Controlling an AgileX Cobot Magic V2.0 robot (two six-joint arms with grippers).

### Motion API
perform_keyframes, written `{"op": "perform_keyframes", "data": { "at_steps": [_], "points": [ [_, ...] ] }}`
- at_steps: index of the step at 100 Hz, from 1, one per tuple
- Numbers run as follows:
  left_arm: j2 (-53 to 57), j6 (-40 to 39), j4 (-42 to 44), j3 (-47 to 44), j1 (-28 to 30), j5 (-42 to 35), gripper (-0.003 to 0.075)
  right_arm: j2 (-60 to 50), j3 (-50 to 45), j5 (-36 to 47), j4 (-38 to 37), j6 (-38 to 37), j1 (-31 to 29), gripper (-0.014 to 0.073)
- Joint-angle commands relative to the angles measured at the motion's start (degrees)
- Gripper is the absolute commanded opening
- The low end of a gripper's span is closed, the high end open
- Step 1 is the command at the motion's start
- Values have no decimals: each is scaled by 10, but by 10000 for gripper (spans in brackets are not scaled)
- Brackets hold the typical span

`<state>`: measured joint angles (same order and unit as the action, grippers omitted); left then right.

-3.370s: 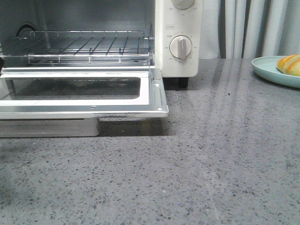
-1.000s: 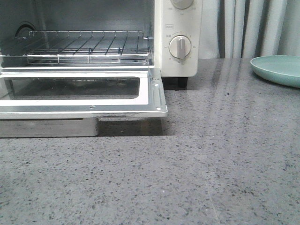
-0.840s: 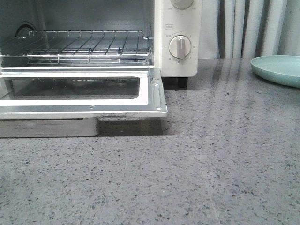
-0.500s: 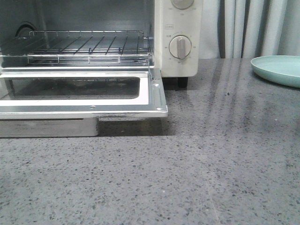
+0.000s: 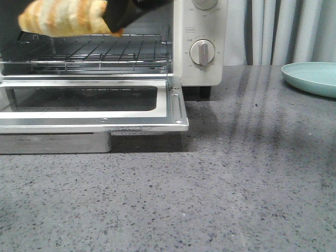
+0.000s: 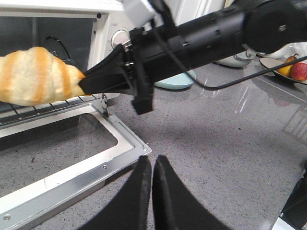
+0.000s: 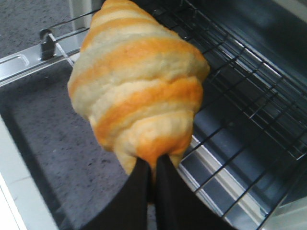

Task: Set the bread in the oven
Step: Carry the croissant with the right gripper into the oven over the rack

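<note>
One bread (image 5: 63, 17) above oven (image 5: 199, 63) rack

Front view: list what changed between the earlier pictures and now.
The bread left the teal plate and is now held by the right gripper above the wire rack at the oven mouth. The oven door is still down; the left gripper is shut and empty.

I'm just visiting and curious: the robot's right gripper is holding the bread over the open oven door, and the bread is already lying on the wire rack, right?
Not quite. The right gripper does hold the bread over the open oven door, but the bread is not on the wire rack yet; the left wrist view shows it held in the air above the rack's front edge.
</note>
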<state>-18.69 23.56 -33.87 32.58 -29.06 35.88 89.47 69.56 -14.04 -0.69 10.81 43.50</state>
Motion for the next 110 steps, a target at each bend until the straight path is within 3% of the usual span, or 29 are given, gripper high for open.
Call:
{"op": "perform_keyframes", "data": {
  "at_steps": [1,66,110],
  "points": [
    [-5,-3,-21,16,-4,-32,-22,-7,20,78,11,-3,-16,-67],
    [-5,-3,-20,16,-4,-34,-22,44,20,152,17,-3,-26,-67],
    [-5,-3,-21,16,-4,-34,-22,48,20,180,76,-3,-53,-67]
  ]
}}
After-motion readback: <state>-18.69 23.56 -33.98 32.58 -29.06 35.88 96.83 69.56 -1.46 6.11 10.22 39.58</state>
